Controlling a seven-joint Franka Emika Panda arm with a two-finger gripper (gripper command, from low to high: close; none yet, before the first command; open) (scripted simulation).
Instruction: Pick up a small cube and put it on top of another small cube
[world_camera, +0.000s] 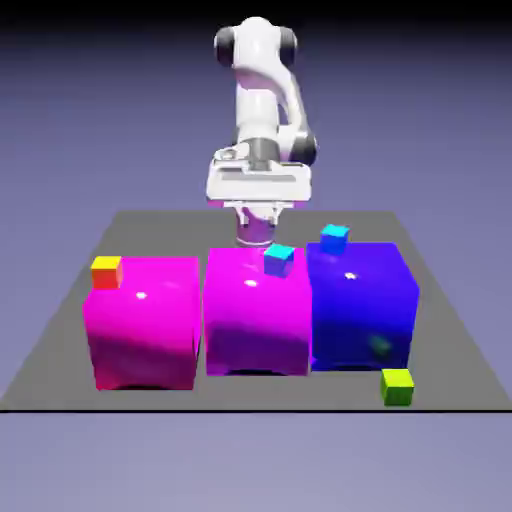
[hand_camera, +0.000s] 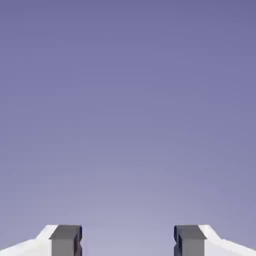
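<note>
Gripper (hand_camera: 128, 241), jaws wide apart, holding nothing, open backdrop between the grey fingertips (hand_camera: 66, 241); small green cube (world_camera: 397, 387), matte, sharp-edged, near the dark table's (world_camera: 255, 393) front edge, before a glossy blue block (world_camera: 361, 305)

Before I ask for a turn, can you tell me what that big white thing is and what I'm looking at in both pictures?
The big white thing is a robot arm. Its end effector is like a hand with two fingers. They are open, with nothing between them.

The exterior view comes from a camera standing across the table, facing the arm. The hand view comes from a camera on the arm's hand, so you see two grey finger tips and just plain blue-violet.

On the dark table sit three big shiny blocks: pink, purple and blue. A yellow-and-orange cube and two cyan cubes show by their tops. A little green cube sits in front of the blue block.
</note>
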